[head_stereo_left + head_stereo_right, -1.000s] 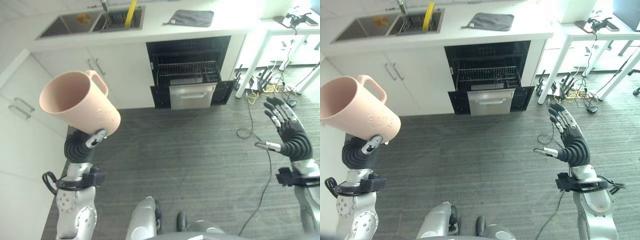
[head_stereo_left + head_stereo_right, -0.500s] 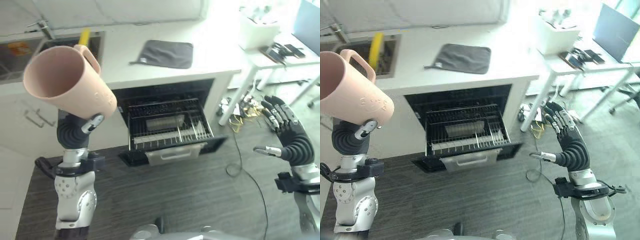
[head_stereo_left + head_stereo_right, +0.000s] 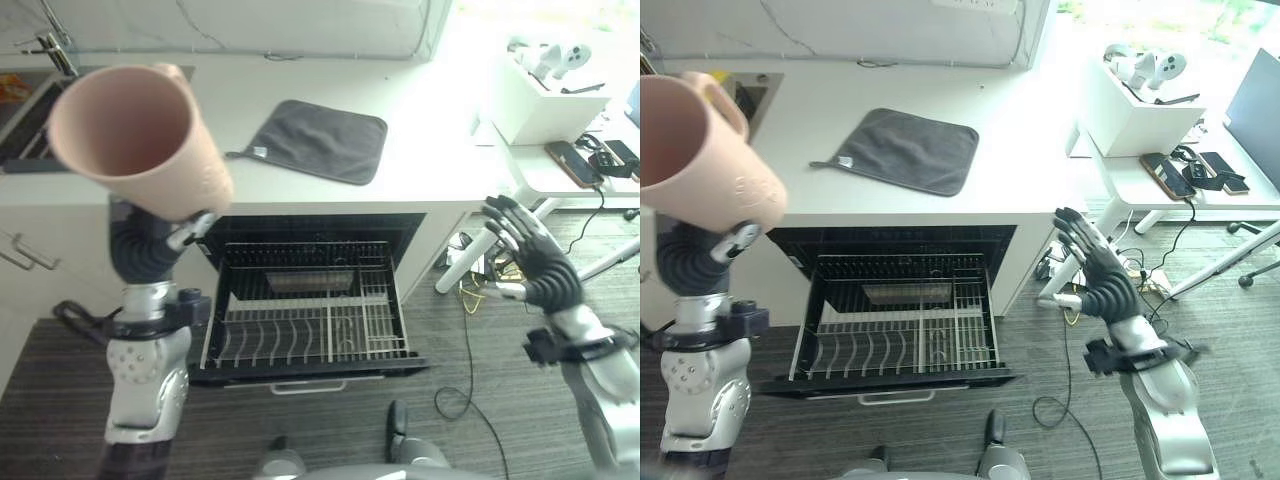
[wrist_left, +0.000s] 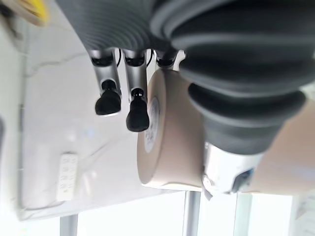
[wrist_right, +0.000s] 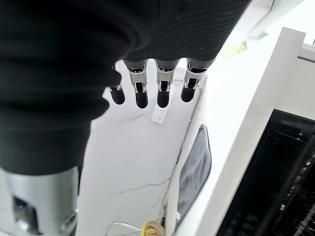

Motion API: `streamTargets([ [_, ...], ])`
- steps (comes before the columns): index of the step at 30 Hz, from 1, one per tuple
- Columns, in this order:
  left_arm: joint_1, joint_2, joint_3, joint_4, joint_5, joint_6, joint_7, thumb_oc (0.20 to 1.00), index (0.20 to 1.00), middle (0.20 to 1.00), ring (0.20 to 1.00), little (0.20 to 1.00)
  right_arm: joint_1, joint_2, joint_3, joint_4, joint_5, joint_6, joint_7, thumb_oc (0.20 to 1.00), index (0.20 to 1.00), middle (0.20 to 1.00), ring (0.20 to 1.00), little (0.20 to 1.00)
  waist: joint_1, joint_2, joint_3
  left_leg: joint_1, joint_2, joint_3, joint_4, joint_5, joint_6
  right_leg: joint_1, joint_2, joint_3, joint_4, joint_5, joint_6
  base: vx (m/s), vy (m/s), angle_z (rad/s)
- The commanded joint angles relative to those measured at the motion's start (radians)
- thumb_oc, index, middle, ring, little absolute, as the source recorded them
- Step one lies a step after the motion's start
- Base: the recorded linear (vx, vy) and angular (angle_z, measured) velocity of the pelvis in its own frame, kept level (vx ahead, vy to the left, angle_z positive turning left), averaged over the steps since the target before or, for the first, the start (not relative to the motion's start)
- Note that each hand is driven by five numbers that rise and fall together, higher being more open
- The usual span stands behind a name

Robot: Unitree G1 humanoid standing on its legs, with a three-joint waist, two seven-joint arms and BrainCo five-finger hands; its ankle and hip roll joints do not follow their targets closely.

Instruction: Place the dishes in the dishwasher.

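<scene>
We see the pink mug point(image 3: 135, 140) held high on our left side, tilted so that its open mouth faces up toward the head camera, with its handle point(image 3: 728, 100) showing best in the right eye view, at the far side of the rim. Our left hand point(image 3: 165, 245) grips it from below: in the left wrist view the thumb point(image 4: 231, 164) presses against the mug's wall while the dark-tipped fingers point(image 4: 137, 114) curl in over its base, so the hand is closed around the mug. From the head views the mug hides most of those fingers, and only the ribbed wrist cover and a bit of silver show beneath it.

Below and in front of us the dishwasher point(image 3: 305, 320) stands open under the worktop point(image 3: 430, 150), its lower rack point(image 3: 900, 340) pulled out on the lowered door, wire tines standing in rows. A second rack sits deeper inside the cavity.

On the worktop, near its front edge and above the dishwasher, lies a dark grey cloth point(image 3: 318, 140), flat and spread out. At the worktop's left end we make out the sink point(image 3: 25, 95) and its tap point(image 3: 55, 45). The right wrist view shows the cloth edge-on.

Our right hand point(image 3: 535, 265) hangs out to the right of the dishwasher, over the floor, holding nothing, fingers point(image 5: 164, 93) straight and spread.

To the right a white side table point(image 3: 1160, 185) carries a white box point(image 3: 1135, 105) and a phone point(image 3: 1164, 175).
</scene>
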Motion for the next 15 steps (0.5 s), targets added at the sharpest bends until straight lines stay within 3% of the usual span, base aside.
streamTargets([
  [1, 0.001, 0.057, 0.037, -0.079, -0.009, -0.04, -0.012, 0.2, 0.2, 0.2, 0.2, 0.2, 0.038, 0.004, -0.041, -0.096, 0.037, -0.014, -0.019, 1.0, 1.0, 1.0, 1.0, 1.0, -0.009, -0.025, -0.059, -0.062, -0.021, 0.022, -0.053, 0.018, 0.041, 0.113, -0.096, -0.011, 0.004, -0.205, 0.081, 0.03, -0.087, 0.15],
  [9, 0.022, 0.058, 0.056, -0.079, 0.005, -0.019, -0.012, 0.2, 0.2, 0.2, 0.2, 0.2, 0.055, 0.008, -0.033, -0.12, 0.02, -0.012, -0.019, 1.0, 1.0, 1.0, 1.0, 1.0, -0.015, -0.001, -0.082, -0.053, -0.026, 0.003, -0.053, 0.002, 0.032, 0.136, -0.105, -0.035, 0.004, -0.223, 0.082, 0.02, 0.0, 0.11],
  [15, -0.005, 0.062, 0.0, -0.049, 0.08, 0.05, 0.018, 0.2, 0.2, 0.2, 0.2, 0.2, 0.024, 0.018, 0.01, -0.106, 0.056, 0.022, -0.034, 1.0, 1.0, 1.0, 1.0, 1.0, -0.014, 0.004, -0.094, -0.036, -0.036, -0.004, -0.053, -0.013, 0.034, 0.151, -0.116, -0.046, 0.004, -0.221, 0.089, 0.01, 0.053, 0.09],
])
